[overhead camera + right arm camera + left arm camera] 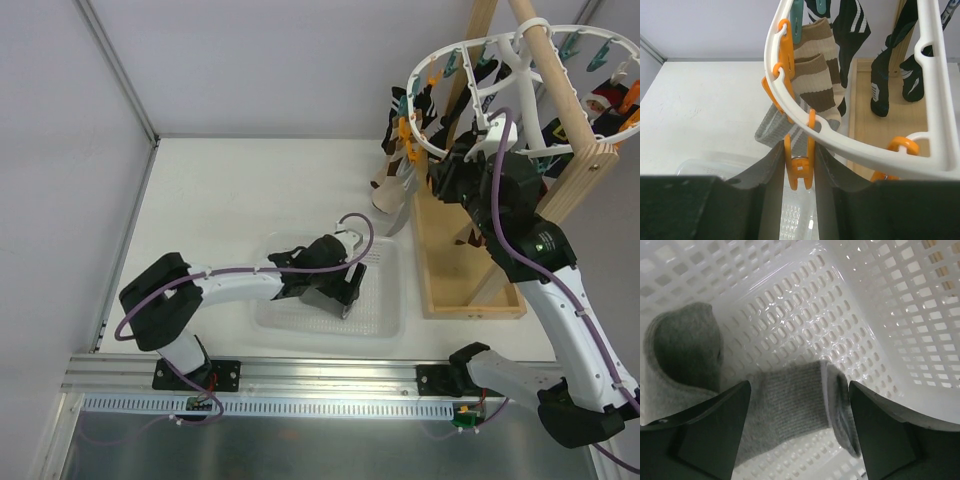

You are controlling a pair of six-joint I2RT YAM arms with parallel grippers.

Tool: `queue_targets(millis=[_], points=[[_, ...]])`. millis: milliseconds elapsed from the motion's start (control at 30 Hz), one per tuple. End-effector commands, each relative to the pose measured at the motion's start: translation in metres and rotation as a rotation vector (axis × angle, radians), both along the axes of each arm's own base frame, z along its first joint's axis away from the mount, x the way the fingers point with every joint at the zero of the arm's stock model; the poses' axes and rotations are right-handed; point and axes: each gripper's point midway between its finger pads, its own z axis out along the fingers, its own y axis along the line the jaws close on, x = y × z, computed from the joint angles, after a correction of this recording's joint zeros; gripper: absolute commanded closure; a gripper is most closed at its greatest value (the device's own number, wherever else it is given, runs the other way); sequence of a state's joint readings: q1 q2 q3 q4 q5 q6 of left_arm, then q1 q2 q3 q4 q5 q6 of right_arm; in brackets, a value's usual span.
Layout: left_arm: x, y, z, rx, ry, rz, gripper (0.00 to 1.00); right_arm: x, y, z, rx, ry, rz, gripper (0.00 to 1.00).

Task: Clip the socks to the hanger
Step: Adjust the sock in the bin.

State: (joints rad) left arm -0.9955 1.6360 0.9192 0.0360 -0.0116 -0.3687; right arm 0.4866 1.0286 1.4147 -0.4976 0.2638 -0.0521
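Observation:
In the left wrist view a grey sock (785, 405) lies on the floor of a white perforated basket (880, 305), its white-striped cuff turned right. More grey sock fabric (685, 350) lies to its left. My left gripper (799, 407) is open, one finger on each side of the sock and neither pressing it. The white hanger (855, 145) crosses the right wrist view. My right gripper (801, 162) is shut on an orange clip (800, 172) hanging from its ring. Behind that clip hangs a grey sock (771, 127) with white stripes.
A beige and brown striped sock (815, 85) and black socks (852, 30) hang from the ring. The wooden pole frame (470, 290) stands at the right with its base on the table. The basket (385, 320) sits in front of the arm bases.

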Motion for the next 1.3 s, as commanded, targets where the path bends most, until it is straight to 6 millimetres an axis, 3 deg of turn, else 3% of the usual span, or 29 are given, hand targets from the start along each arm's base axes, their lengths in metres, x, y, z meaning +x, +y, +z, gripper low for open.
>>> queue_targets(millis=[0, 67, 100, 167, 367, 500, 733, 1033, 1267], points=[[0.008, 0.012, 0.032, -0.068, -0.075, 0.050, 0.19, -0.001, 0.008, 0.007, 0.023, -0.003, 0.038, 0.99], [0.009, 0.022, 0.049, -0.098, -0.116, 0.084, 0.16, 0.000, 0.009, 0.007, 0.018, -0.001, 0.039, 0.99], [0.005, 0.032, 0.044, -0.088, -0.112, 0.094, 0.15, 0.002, 0.009, 0.005, 0.010, 0.008, 0.038, 0.99], [-0.001, 0.040, 0.055, -0.115, -0.137, 0.081, 0.15, 0.002, 0.009, 0.005, 0.006, 0.012, 0.040, 0.99], [-0.026, 0.062, 0.034, -0.073, -0.140, 0.024, 0.16, 0.000, 0.006, -0.001, -0.012, 0.013, 0.035, 0.99], [-0.051, 0.040, 0.030, -0.025, -0.195, -0.139, 0.19, 0.002, 0.006, -0.005, -0.028, 0.020, 0.035, 0.99], [-0.064, 0.008, 0.008, 0.064, -0.209, -0.312, 0.26, 0.004, 0.011, -0.002, -0.026, 0.015, 0.057, 0.99], [-0.054, -0.011, -0.005, 0.129, -0.242, -0.326, 0.30, 0.001, 0.013, 0.001, -0.015, -0.001, 0.075, 0.99], [-0.059, -0.017, -0.025, 0.157, -0.201, -0.326, 0.48, -0.003, 0.007, -0.001, -0.024, -0.012, 0.060, 0.99]])
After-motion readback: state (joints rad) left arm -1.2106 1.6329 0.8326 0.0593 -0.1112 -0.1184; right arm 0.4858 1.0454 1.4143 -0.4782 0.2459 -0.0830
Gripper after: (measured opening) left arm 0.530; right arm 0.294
